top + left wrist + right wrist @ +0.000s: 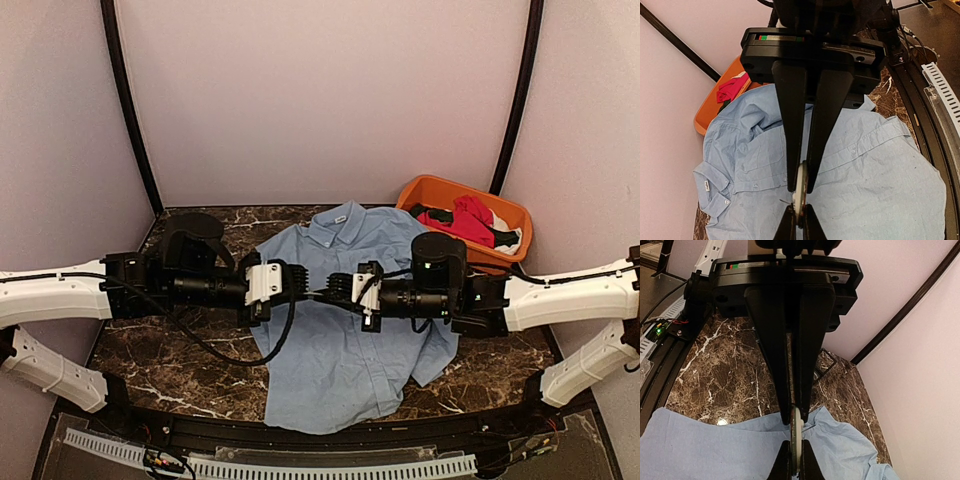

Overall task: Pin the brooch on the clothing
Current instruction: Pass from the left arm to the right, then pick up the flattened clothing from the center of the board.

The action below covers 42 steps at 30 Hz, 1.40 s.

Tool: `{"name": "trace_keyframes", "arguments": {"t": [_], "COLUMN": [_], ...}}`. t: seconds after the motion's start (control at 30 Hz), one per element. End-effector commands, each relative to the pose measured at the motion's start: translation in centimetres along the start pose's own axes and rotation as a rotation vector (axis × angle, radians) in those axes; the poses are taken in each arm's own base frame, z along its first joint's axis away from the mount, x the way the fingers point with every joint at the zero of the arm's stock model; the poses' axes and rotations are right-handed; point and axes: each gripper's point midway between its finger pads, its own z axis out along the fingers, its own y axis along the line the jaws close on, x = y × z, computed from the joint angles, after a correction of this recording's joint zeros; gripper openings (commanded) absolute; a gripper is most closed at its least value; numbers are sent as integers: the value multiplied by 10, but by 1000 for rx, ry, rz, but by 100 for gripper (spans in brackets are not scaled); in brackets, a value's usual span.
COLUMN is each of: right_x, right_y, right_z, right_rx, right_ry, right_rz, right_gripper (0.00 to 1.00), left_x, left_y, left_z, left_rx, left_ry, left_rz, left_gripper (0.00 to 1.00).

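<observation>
Marbled dark worktop [170, 350], light blue collared shirt [340, 340]: left tool [801, 186] and right tool [794, 415], closed, seemingly share the small disc brooch [800, 200]; hover together, level.

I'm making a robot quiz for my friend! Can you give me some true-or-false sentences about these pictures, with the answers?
1. The light blue button-up shirt lies spread on the dark marble table. True.
2. The red garment lies on the shirt. False: it sits in the orange plastic tub off to the shirt's side.
3. The left gripper and right gripper both pinch the small round brooch. True.
4. The brooch is pinned on the collar. False: it is held up above the shirt.
</observation>
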Motion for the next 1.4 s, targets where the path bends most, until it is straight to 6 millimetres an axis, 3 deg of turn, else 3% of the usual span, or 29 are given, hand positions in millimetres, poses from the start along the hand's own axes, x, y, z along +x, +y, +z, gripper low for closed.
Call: {"name": "trace_keyframes", "arguments": {"t": [0.0, 0.07, 0.2, 0.5, 0.6, 0.67, 0.83, 0.93, 1.1, 1.37], "right_x": [-9, -8, -4, 8, 22, 42, 83, 95, 99, 84], "right_y": [-5, -5, -8, -60, -78, -89, -105, -107, -117, -128], "right_z": [-1, 1, 1, -27, -31, -28, -20, -13, -9, -18], "right_rx": [-13, -15, -16, -69, -144, -210, -430, -495, -538, -676], "right_ry": [-16, -10, 2, -19, -5, 21, 50, 58, 40, -65], "right_rz": [12, 12, 39, 458, 660, 839, 1273, 1393, 1523, 1746], "right_gripper": [0, 0, 0, 0, 0, 0, 0, 0, 0, 0], "left_x": [-9, -9, -5, 33, 61, 81, 135, 172, 205, 237], "left_y": [3, 4, 15, 74, 102, 113, 122, 124, 137, 144], "left_z": [-7, -6, -7, -18, -17, -5, 23, 49, 85, 116], "left_rx": [-22, -29, -91, -287, -341, -324, -222, -133, -73, -1], "left_ry": [-38, -35, -13, 56, 103, 144, 233, 312, 359, 387], "left_rz": [1, -4, -32, -269, -381, -434, -520, -494, -449, -367], "left_gripper": [3, 9, 44, 75, 86, 89, 90, 85, 77, 69]}}
